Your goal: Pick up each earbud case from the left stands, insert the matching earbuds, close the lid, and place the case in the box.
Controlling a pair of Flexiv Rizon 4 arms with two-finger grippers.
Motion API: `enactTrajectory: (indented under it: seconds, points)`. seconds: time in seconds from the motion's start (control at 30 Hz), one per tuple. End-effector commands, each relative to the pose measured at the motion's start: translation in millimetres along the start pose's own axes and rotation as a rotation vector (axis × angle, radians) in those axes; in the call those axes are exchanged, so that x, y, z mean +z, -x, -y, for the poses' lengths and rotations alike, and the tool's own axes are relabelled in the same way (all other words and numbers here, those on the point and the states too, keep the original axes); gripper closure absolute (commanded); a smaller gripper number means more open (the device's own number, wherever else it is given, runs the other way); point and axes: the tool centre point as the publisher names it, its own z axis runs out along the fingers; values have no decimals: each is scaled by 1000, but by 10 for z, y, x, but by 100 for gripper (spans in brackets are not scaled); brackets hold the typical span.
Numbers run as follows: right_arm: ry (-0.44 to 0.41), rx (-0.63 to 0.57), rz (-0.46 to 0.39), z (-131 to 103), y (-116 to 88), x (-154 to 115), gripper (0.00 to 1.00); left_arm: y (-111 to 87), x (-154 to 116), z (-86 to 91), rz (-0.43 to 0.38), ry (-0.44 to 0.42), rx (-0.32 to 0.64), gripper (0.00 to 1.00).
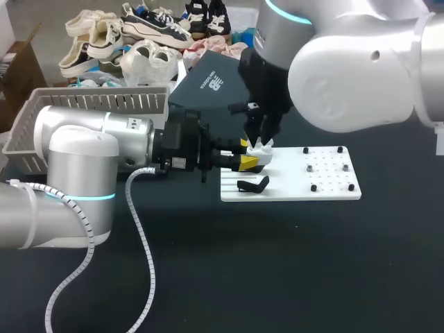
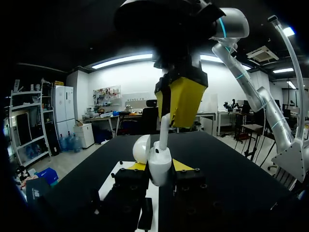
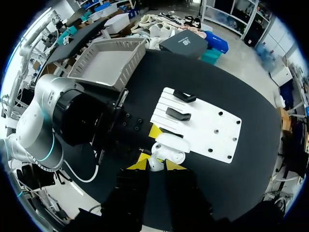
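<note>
The white earbud case (image 2: 158, 166) stands with its lid open, clamped from both sides by the left gripper (image 1: 246, 154) over the left end of the white board (image 1: 326, 186). Straight above it, the right gripper (image 1: 260, 133) pinches a white earbud (image 2: 164, 129) whose lower end meets the case's mouth; how deep it sits is hidden. A grey basket (image 1: 41, 111) lies far left, its near wall hidden behind the left arm (image 1: 76, 159)
</note>
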Motion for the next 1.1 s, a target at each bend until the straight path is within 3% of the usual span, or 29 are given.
enactTrajectory:
  seconds: [0.03,1.1]
  points:
    - [-1,2,5,6,-10,21,100,-2,4,17,1,7,2,100]
    - [4,15,-15,31,81,160,100,-2,4,17,1,7,2,100]
